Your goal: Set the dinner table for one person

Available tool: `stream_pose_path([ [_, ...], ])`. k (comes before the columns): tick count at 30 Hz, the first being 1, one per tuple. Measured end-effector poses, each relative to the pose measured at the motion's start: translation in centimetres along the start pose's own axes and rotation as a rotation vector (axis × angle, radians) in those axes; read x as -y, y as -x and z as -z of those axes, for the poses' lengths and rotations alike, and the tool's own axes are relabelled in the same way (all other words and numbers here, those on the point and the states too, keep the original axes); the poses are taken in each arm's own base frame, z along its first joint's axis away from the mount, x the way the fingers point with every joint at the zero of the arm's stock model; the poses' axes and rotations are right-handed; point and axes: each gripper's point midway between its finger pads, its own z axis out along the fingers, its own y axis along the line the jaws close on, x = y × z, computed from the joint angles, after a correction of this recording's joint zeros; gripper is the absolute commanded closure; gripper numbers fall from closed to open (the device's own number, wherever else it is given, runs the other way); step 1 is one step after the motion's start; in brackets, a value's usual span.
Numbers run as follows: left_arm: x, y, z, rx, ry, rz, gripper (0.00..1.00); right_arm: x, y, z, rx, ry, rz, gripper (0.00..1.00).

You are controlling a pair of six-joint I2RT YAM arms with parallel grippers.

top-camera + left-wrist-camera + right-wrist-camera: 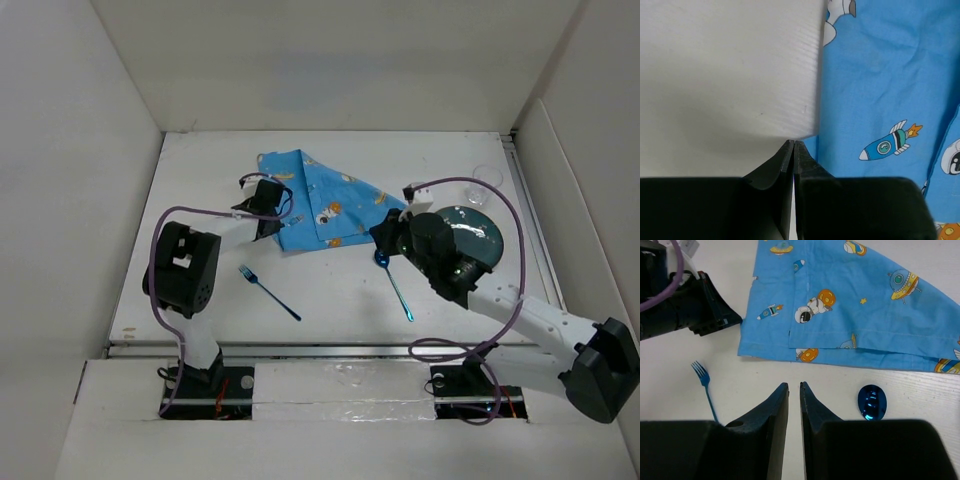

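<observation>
The dinner table (200,170), a large flat matte white rectangular top, is spread under both arms, and its faintly ridged surface is seen ahead and to the left of the left gripper (793,145) in that wrist's view. The left gripper's black tapered fingers are pressed fully together, with only a hairline seam between them. Their tips are placed right at the lower corner of a blue cloth placemat (880,90), which lies ahead and to their right. Whether any cloth is pinched cannot be told. The placemat is soft and creased, partly folded into a rough triangle, and printed with cartoon rockets, astronauts and saucers. The right gripper (794,387) is held well above bare tabletop, its curved black fingers parted by a narrow slit with nothing between them. The hemmed edge of the placemat is seen just ahead of these tips. A glossy metallic blue spoon (872,402) is laid close on the right side of the fingers, only its oval bowl showing. A slim blue four-tined fork (704,382) is laid to their left. From above, a round dark teal plate (485,232) is partly hidden behind the right arm, and a small clear glass (485,185) is stood beyond it.
</observation>
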Motion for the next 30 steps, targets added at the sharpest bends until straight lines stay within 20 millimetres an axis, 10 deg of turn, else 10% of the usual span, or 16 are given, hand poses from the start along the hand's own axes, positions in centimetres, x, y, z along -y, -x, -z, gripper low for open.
stream_pose_path([
  [11, -0.2, 10.3, 11.2, 0.269, -0.135, 0.119, 1.0, 2.1, -4.0, -2.4, -0.104, -0.069, 0.021, 0.56],
  [20, -4.4, 19.7, 14.4, 0.424, -0.105, 0.23, 1.0, 5.9, -4.0, -4.9, -0.138, -0.177, -0.007, 0.42],
  [24, -4.4, 23.2, 16.3, 0.497, -0.127, 0.249, 1.0, 6.7, -4.6, -5.2, -0.158, -0.208, -0.002, 0.6],
  [25, -4.0, 23.6, 16.5, 0.508, -0.144, 0.247, 1.0, 6.9, -5.0, -5.2, -0.174, -0.217, 0.004, 0.83],
  [27, -3.6, 23.5, 16.4, 0.503, -0.159, 0.235, 1.0, 7.0, -5.9, -5.2, -0.203, -0.219, 0.026, 0.99],
  [30, -3.3, 22.9, 15.4, 0.477, -0.159, 0.218, 1.0, 6.1, -7.6, -5.2, -0.253, -0.191, 0.064, 1.0],
])
